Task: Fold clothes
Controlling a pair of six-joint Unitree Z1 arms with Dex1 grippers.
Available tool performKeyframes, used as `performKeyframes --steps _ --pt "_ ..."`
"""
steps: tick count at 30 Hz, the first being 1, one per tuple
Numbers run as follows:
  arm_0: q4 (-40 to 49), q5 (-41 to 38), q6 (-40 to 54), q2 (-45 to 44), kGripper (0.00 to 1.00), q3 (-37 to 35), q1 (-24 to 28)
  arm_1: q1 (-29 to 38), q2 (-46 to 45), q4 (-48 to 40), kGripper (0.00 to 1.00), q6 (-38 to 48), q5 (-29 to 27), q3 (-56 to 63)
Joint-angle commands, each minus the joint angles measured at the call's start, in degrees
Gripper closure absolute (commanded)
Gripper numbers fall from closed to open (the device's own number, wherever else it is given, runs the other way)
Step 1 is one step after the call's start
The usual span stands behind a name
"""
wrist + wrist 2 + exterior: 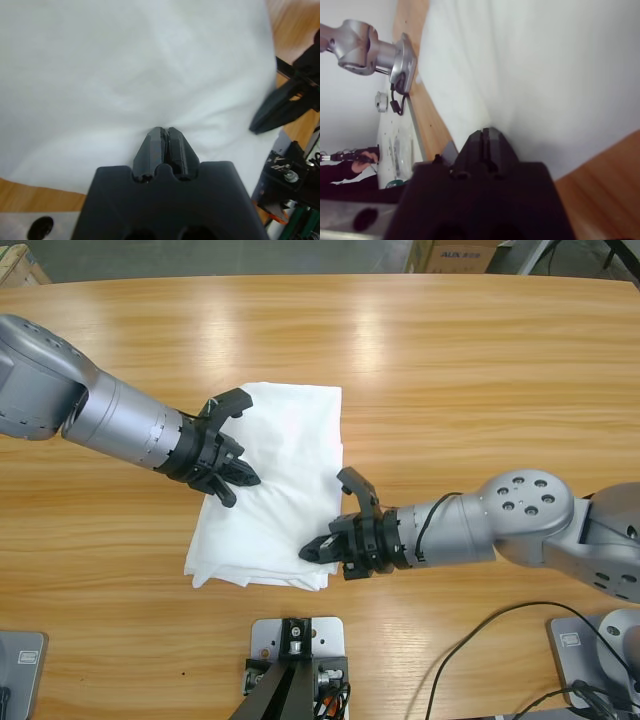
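The clothes show as one white T-shirt point(285, 460), folded into a tall rectangle in the middle of the wooden table point(470, 370). My left gripper point(243, 478) comes in from the left and rests on the shirt's left half. In the left wrist view the left gripper point(165, 131) is shut, with the shirt point(125, 65) puckered at its tips. My right gripper point(310, 552) reaches in from the right to the shirt's lower right edge. In the right wrist view the right gripper point(487, 131) is shut on the shirt's point(560, 65) edge. The left wrist view also catches the right gripper point(270, 112).
Cardboard boxes point(460, 252) stand beyond the table's far edge. A black cable point(480, 640) loops over the table at the front right. In the right wrist view a silver arm joint point(365, 42) shows and a person's hand point(362, 157) sits in the background.
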Motion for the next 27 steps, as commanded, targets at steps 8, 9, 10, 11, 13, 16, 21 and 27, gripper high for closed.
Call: performKeyframes --steps 8,9,10,11,13,16,21,27 --pt "1.1 -0.6 1.4 -5.5 1.000 1.3 11.2 4.8 -0.5 -7.6 1.000 2.7 -5.5 6.2" --pt "1.2 -1.4 1.2 -7.3 1.000 0.8 10.8 4.8 -1.7 -7.6 1.000 2.6 -5.7 6.4" --pt "1.5 -1.9 0.7 -9.0 1.000 0.3 10.0 4.8 -2.6 -7.6 1.000 2.6 -5.9 6.4" --pt "2.3 -1.9 0.2 -10.4 1.000 -0.1 9.1 4.8 -3.2 -7.6 1.000 2.6 -6.0 6.4" --pt "3.9 -1.6 -0.6 -13.4 1.000 -0.2 7.6 4.7 -3.9 -7.6 1.000 2.7 -6.1 6.5" --pt "6.9 -0.7 -0.9 -18.1 1.000 -0.6 7.1 4.7 -3.9 -7.6 1.000 2.6 -6.1 6.3" --pt "19.2 5.4 11.2 -17.3 0.173 -5.3 4.4 4.7 -4.5 -8.1 1.000 1.0 -6.7 5.9" --pt "32.6 16.1 45.7 -8.4 0.004 -18.9 -3.6 4.7 -14.3 -4.4 0.000 -3.4 -16.8 7.6"
